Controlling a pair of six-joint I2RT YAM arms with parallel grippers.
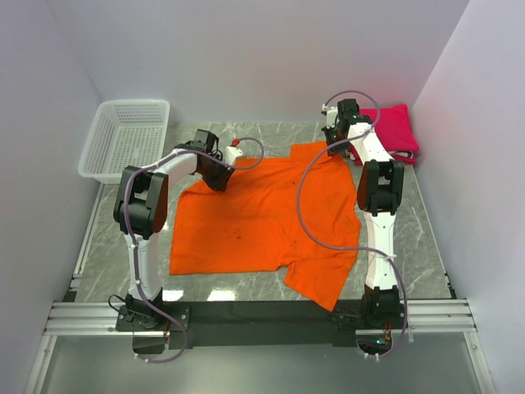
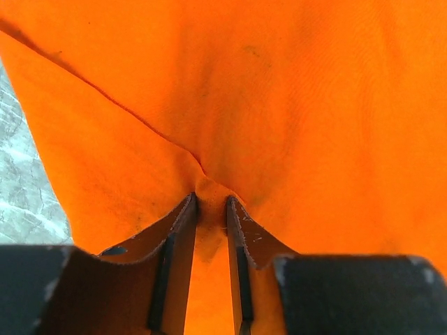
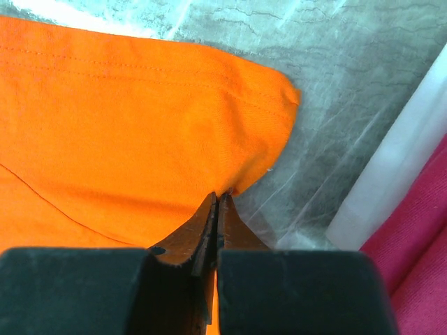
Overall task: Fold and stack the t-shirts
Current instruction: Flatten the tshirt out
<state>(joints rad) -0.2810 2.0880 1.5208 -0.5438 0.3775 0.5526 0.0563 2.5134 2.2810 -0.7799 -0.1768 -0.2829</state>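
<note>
The orange t-shirt (image 1: 262, 222) lies spread on the grey marbled worktop (image 1: 123, 238), its far left part not yet pinched between the narrowly parted jaws of the left tool (image 2: 211, 202), its far right corner clamped in the closed right tool (image 3: 217, 199), folded crimson t-shirts (image 1: 394, 127) just beyond, a white mesh basket (image 1: 127, 139) far left.

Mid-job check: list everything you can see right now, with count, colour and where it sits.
orange t-shirt: one, bright orange, spread out mid-table
folded shirts: one stack, crimson-pink, far right corner; number in it unclear
basket: one, white mesh, far left corner
table: one, grey marble pattern, under the shirts
left fingers: one pair, dark, slightly open at the orange t-shirt's far left part
right fingers: one pair, dark, shut on its far right corner
</note>
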